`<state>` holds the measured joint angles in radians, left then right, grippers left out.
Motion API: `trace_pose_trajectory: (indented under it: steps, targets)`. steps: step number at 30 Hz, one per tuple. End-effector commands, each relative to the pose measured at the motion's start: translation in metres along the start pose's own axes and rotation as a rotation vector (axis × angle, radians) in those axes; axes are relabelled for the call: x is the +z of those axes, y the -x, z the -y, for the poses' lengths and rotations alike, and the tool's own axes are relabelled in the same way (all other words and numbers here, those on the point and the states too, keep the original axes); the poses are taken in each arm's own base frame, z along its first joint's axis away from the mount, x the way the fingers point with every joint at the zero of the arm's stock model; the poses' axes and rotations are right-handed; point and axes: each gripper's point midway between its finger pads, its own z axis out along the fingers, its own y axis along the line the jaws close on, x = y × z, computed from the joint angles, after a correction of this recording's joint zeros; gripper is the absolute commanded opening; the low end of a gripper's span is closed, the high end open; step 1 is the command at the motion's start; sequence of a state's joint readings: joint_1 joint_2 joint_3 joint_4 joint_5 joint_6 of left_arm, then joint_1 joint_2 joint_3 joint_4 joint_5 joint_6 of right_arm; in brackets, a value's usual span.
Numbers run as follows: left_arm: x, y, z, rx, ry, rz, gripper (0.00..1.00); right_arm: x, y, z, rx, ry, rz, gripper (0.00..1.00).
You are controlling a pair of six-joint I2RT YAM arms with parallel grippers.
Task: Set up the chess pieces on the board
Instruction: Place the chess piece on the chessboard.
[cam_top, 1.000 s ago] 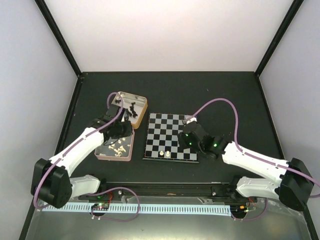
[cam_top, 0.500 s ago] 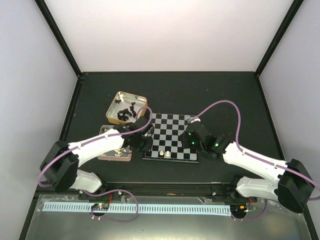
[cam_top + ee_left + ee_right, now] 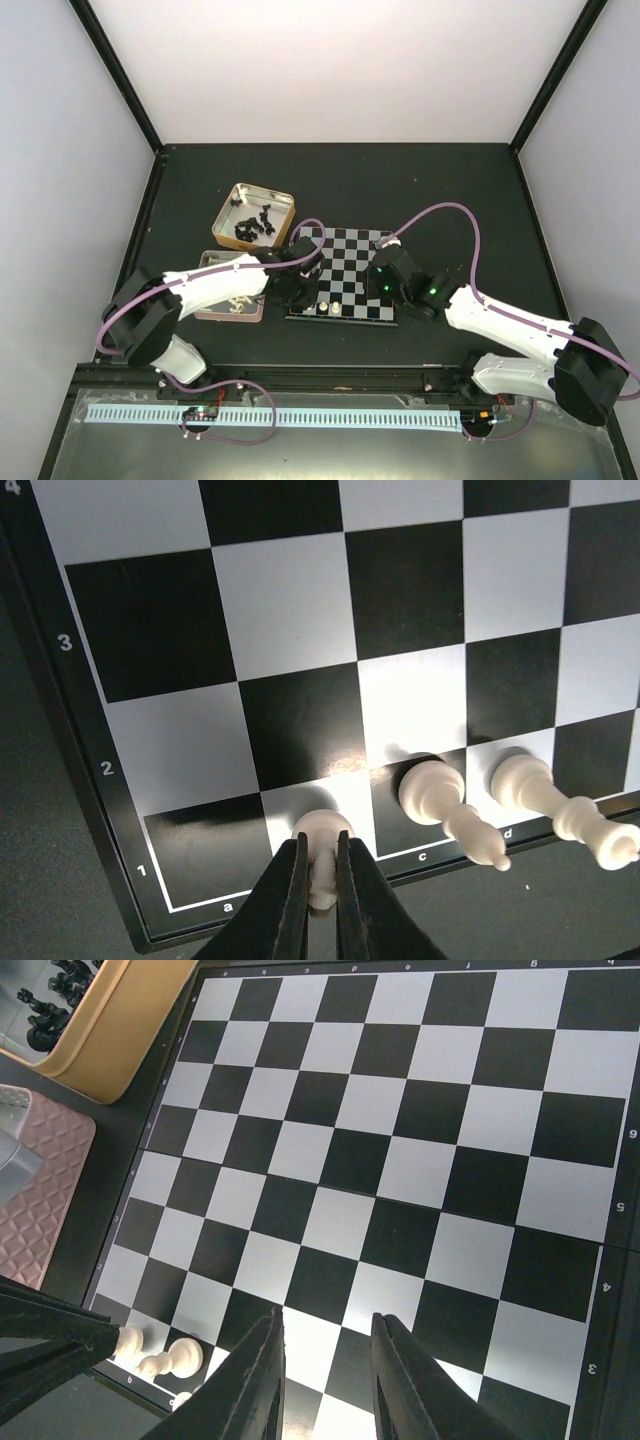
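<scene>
The board [image 3: 350, 255] lies at the table's middle. My left gripper [image 3: 303, 291] hangs at its near left corner. In the left wrist view that gripper [image 3: 320, 848] is shut on a cream-white chess piece [image 3: 322, 825], whose round base is at the near row's second square. Two more white pieces [image 3: 432, 790] [image 3: 527, 780] stand on the squares to its right. My right gripper [image 3: 380, 276] hovers over the board's right half. In the right wrist view its fingers [image 3: 328, 1322] stand open over bare squares [image 3: 400, 1160] with nothing between them.
A yellow tin [image 3: 284, 205] with several black pieces [image 3: 250, 228] sits left of the board's far corner. A pink tin [image 3: 222, 308] with white pieces lies nearer, partly under my left arm. White walls and black posts ring the dark table.
My left arm has swung right from the tins to the board's near left corner, carrying the white piece. The right arm has barely moved.
</scene>
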<state>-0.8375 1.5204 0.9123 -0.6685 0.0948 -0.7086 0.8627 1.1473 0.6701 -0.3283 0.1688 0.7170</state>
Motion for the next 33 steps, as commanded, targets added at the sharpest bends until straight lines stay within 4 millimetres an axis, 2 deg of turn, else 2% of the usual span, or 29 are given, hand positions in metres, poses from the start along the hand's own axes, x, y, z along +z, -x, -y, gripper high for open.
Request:
trace_pose_trajectory:
  steps: [1, 10, 18, 28, 33]
  targets:
    - [-0.002, 0.0, 0.005, -0.004, 0.009, -0.022, 0.04, 0.002, 0.001, 0.0, 0.015, 0.007, 0.009, 0.25]
    - [0.002, -0.009, 0.005, 0.005, 0.023, -0.054, 0.07, 0.002, -0.001, 0.002, 0.016, 0.005, 0.007, 0.25]
    - [0.003, -0.002, 0.008, 0.013, 0.027, -0.036, 0.12, 0.002, -0.002, 0.001, 0.014, 0.008, 0.007, 0.25]
    - [0.004, 0.001, 0.008, 0.016, 0.043, -0.032, 0.11, 0.0, -0.001, 0.002, 0.013, 0.008, 0.01, 0.25]
    - [0.0, 0.001, 0.006, 0.015, 0.053, -0.032, 0.2, -0.001, -0.002, 0.002, 0.012, 0.01, 0.011, 0.25]
